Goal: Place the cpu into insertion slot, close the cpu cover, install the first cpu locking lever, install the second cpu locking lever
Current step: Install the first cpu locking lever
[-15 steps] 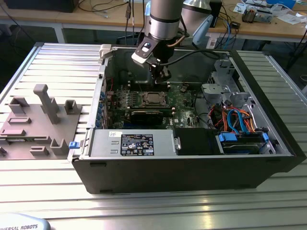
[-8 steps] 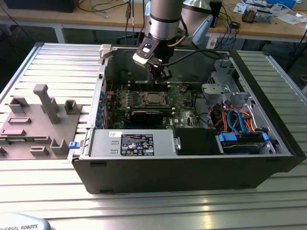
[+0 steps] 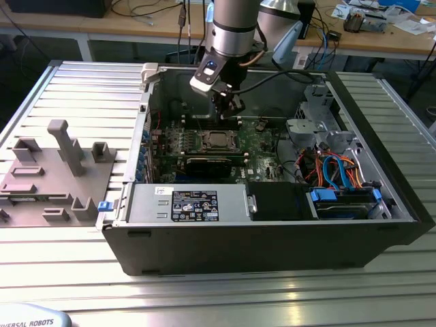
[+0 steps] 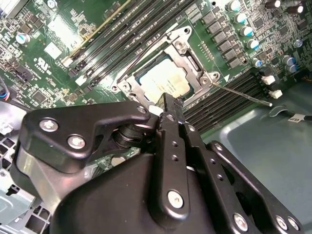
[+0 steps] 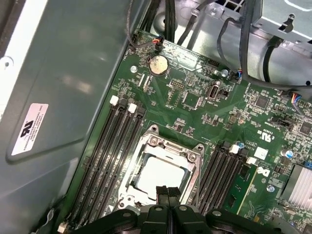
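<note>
Your empty, clenched tool [image 3: 227, 104] sits twelve o'clock of the chip [image 3: 216, 140] in the exterior view; slipping off the lever [image 4: 243, 93] could gouge the board [image 4: 44, 53].

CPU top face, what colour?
Silvery-grey, plain metal. The cpu shows best in the first wrist view.

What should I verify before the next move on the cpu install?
1. cpu lying flat: ok.
2. cover down over cpu: ok.
3. lever latched: not ok, it juts out sideways.
4. other lever latched: cannot tell.
5. fingers empty: ok, shut with nothing between them, just above the cover's edge.
</note>
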You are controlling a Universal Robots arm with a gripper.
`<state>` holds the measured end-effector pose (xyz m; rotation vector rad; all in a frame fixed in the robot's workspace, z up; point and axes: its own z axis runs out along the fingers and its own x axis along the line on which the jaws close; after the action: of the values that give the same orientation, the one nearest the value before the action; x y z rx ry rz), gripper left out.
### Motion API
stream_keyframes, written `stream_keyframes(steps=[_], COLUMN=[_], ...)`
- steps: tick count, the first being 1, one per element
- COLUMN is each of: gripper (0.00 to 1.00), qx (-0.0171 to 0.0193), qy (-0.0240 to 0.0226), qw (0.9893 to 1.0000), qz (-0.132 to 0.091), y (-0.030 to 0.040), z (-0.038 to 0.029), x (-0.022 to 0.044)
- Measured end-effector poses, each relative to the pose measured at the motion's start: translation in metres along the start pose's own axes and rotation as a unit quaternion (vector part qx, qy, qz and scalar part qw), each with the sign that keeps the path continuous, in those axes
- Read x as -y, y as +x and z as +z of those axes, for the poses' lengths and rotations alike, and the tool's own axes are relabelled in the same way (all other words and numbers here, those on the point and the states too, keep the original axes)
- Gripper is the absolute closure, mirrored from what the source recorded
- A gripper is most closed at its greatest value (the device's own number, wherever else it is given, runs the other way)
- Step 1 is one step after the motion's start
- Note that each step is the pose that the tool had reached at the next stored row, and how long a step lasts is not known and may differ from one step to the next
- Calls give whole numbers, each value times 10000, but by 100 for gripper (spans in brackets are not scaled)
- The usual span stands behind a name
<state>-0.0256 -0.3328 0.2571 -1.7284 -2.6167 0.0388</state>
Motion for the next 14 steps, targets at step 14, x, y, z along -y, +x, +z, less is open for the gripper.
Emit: stream_keyframes(steps=[14], gripper=[89], qx=[9], qy=[-3], qw=[9994], qz=[-355], y=[0], z=[0], x=[0])
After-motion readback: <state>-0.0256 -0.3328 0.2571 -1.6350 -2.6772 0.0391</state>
